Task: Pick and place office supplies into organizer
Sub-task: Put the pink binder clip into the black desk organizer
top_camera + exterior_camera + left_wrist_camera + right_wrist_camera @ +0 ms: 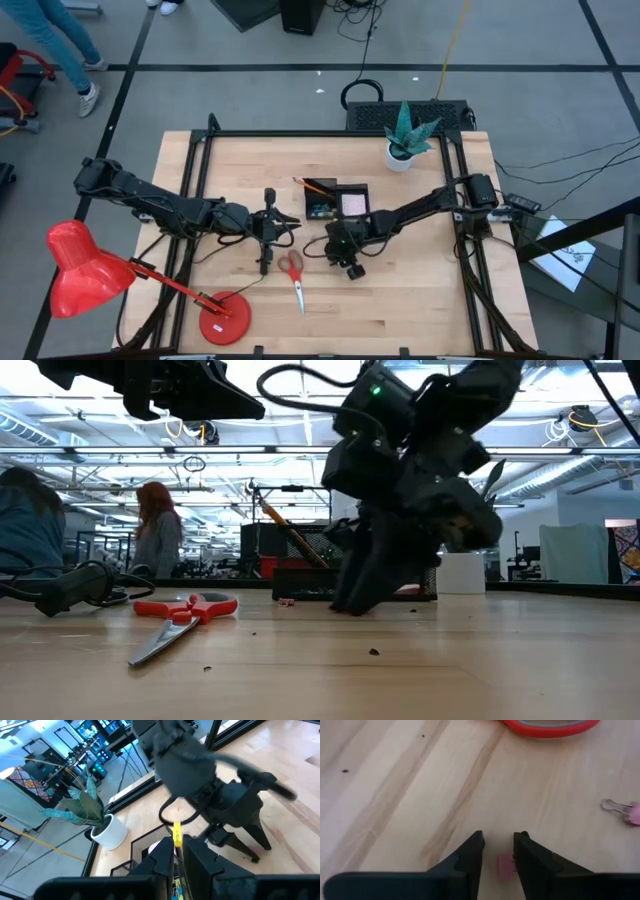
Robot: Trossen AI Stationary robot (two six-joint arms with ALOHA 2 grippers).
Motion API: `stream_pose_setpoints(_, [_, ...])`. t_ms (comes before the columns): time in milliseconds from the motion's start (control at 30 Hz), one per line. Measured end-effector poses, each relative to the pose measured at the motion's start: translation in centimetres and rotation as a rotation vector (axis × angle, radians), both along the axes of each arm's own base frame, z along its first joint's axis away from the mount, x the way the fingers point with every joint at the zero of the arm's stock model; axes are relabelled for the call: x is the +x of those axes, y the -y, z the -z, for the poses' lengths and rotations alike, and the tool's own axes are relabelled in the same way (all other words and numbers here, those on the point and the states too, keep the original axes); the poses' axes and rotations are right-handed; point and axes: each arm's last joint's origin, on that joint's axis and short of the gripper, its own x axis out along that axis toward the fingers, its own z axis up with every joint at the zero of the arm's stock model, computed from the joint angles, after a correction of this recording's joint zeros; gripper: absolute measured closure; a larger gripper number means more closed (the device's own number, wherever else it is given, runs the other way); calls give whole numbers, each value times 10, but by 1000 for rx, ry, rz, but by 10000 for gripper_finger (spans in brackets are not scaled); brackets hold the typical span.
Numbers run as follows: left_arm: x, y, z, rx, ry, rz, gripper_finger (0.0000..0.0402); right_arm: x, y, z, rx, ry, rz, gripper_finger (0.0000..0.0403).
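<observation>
Down beside the black organizer (pixel 340 203), the right pincer (pixel 499 851) narrowly straddles a small pink piece (pixel 505 867) on the tabletop (pixel 420 795), while the left pincer (pixel 174 851) grips a yellow piece (pixel 176 835).

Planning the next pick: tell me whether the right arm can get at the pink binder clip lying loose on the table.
Probably yes. The right gripper is down at the table, its fingers around a small pink piece. The pink binder clip lies close by on bare wood, nothing between them.

Wooden table (pixel 420 300); on it: red scissors (pixel 293 275), black organizer (pixel 338 203), white plant pot (pixel 401 157), lamp base (pixel 224 318), pink clip (pixel 629 812).
</observation>
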Motion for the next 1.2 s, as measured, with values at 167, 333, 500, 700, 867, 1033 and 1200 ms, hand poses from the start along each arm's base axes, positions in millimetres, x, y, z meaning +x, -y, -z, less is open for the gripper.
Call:
stream_pose_setpoints(167, [0, 0, 0, -23, 2, -6, 353, -5, -11, -25, -101, 67, 93, 258])
stream_pose_setpoints(333, [0, 0, 1, -27, -10, -8, 353, -8, -22, -37, -211, 141, 277, 224])
stream_pose_setpoints(500, [-1, 0, 3, -44, -26, -14, 353, -11, -33, -34, -210, 141, 346, 207])
stream_pose_setpoints(700, [-1, 0, 3, -44, -25, -14, 353, -17, -35, -33, -247, 118, 300, 205])
stream_pose_setpoints(867, [-1, 0, 3, -45, -25, -14, 353, -20, -24, -33, -395, 103, 329, 213])
stream_pose_setpoints(1033, [-1, 0, 3, -45, -25, -14, 353, -22, -7, -33, -365, 5, 174, 227])
stream_pose_setpoints(1200, [-1, 0, 5, -39, -48, -14, 353, -24, 19, -42, -201, -43, 57, 253])
